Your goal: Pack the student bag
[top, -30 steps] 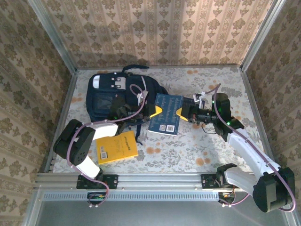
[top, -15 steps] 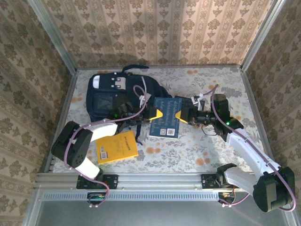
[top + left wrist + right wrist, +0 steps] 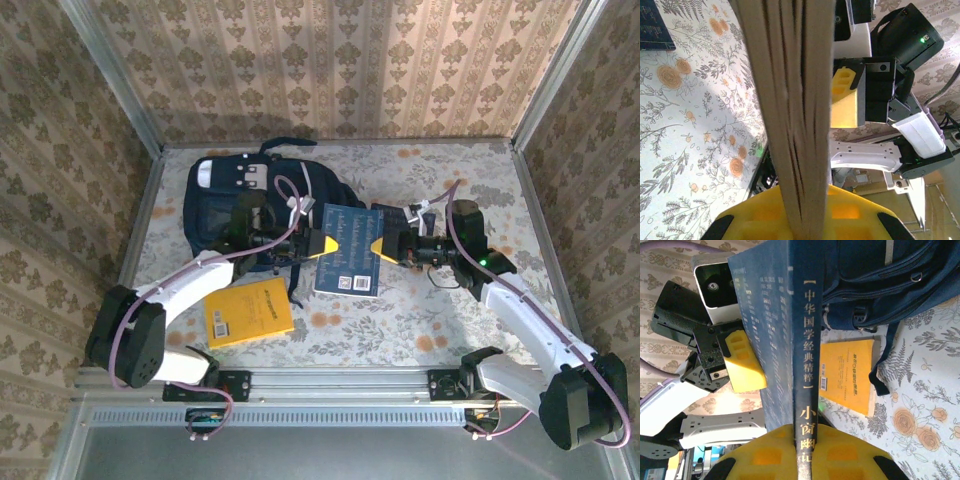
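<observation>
The student bag (image 3: 215, 215) lies flat on the far left part of the table (image 3: 430, 310), front pocket up. Its carry handle points toward the back wall and its dark straps trail toward me; lying like this, its longer span seems to run left to right. My left gripper (image 3: 322, 243) is pinched on the page edge of a blue book (image 3: 348, 250), the cream page block running straight between my yellow pads. My right gripper (image 3: 378, 247) clamps the opposite side, on the dark spine printed with pale characters. The book hangs between both hands, just right of the bag. The bag is soft navy fabric with thin white stripes; the book is a stiff rectangle. A yellow book (image 3: 248, 312) lies flat on the flowered cloth, nearer me.
</observation>
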`<state>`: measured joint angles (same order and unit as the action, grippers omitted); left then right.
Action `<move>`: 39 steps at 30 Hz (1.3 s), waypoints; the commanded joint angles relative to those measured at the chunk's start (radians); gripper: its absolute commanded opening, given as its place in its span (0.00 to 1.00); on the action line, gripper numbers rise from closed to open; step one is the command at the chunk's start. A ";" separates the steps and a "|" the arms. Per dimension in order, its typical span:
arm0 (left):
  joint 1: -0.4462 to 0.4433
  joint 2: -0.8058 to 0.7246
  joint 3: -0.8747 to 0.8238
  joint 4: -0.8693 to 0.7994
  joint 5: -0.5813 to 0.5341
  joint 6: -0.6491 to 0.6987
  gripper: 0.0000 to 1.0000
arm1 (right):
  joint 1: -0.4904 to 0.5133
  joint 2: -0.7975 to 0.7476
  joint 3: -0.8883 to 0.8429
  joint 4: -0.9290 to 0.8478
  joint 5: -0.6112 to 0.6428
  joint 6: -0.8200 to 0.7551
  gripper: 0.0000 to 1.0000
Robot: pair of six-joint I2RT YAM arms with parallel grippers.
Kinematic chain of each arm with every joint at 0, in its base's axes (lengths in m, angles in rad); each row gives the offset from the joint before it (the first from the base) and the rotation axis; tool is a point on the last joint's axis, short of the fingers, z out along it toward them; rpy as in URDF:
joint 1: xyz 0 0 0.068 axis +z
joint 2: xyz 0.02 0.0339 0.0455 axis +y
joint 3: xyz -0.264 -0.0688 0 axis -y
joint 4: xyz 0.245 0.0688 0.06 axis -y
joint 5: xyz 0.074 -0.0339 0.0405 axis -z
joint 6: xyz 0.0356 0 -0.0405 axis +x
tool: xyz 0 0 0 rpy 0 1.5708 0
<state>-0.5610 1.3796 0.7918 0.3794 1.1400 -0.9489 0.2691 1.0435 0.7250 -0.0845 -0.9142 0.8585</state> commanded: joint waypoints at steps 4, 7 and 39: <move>-0.023 -0.037 -0.023 0.167 -0.134 -0.068 0.00 | 0.013 -0.109 -0.041 0.064 0.189 0.045 0.60; -0.037 -0.024 -0.059 0.340 -0.258 -0.201 0.00 | 0.020 -0.163 -0.165 0.283 0.296 0.205 0.72; -0.234 0.108 0.031 0.491 -0.651 -0.343 0.01 | 0.281 -0.207 -0.400 0.828 0.892 0.353 0.44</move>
<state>-0.7860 1.4857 0.7815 0.8486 0.4984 -1.3239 0.5400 0.8314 0.3317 0.6777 -0.0517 1.2095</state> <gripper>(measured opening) 0.119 0.456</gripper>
